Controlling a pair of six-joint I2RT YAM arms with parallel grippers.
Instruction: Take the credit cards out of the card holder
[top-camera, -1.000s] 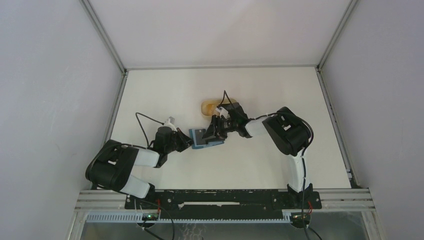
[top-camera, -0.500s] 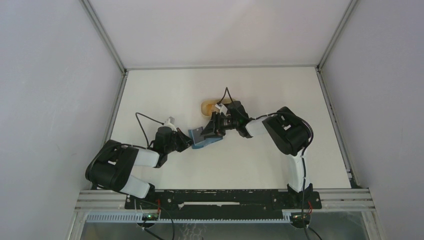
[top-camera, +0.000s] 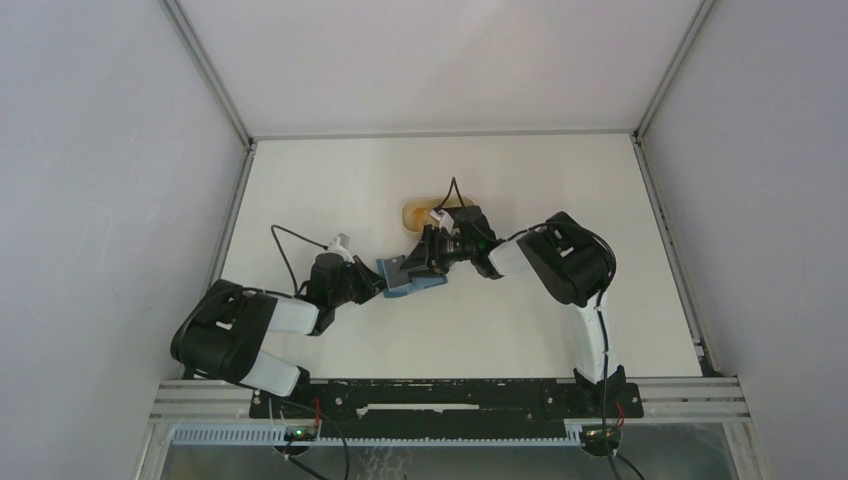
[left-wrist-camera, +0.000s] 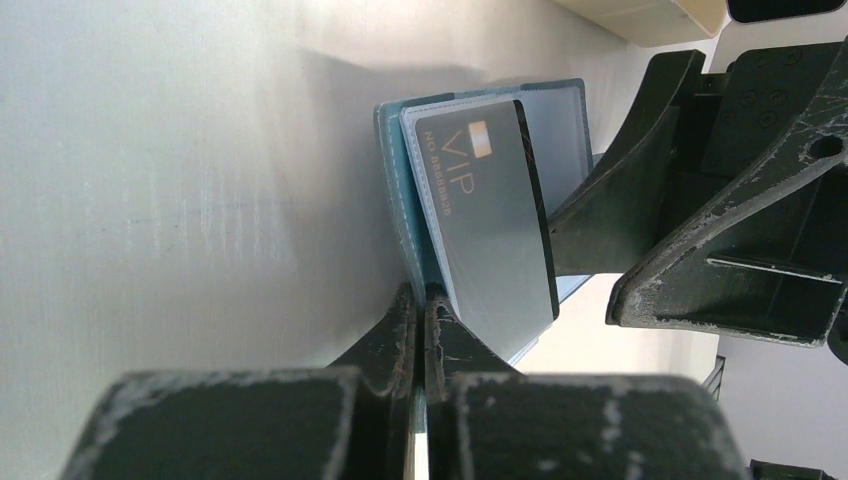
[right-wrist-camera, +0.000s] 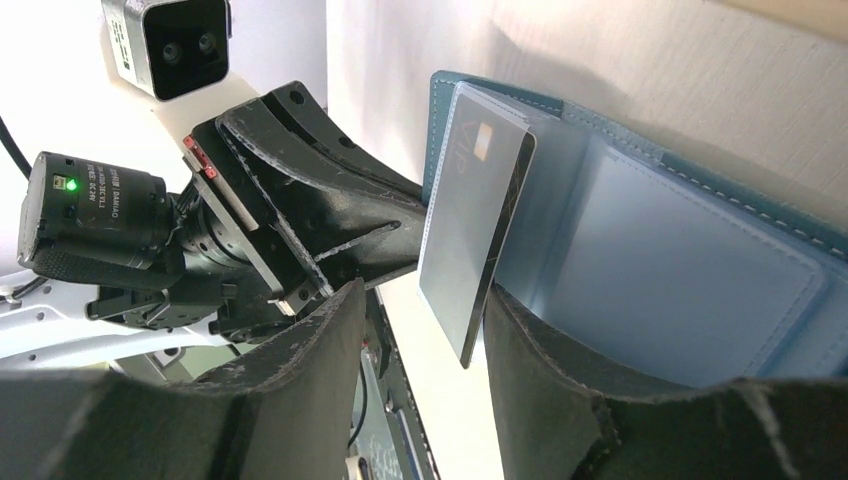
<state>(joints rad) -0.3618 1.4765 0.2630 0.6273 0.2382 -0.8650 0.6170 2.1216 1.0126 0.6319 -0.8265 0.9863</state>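
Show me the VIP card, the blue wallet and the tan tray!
VIP card (left-wrist-camera: 487, 225): left wrist view, middle of its face.
blue wallet (right-wrist-camera: 690, 270): right wrist view, its open inner flap.
tan tray (top-camera: 414, 214): top view, its left end.

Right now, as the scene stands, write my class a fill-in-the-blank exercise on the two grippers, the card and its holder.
1. The left gripper is ____ on the card holder's edge.
2. The word printed on the dark credit card is ____.
3. The right gripper straddles that card with its jaws ____.
Missing words: shut; VIP; open.
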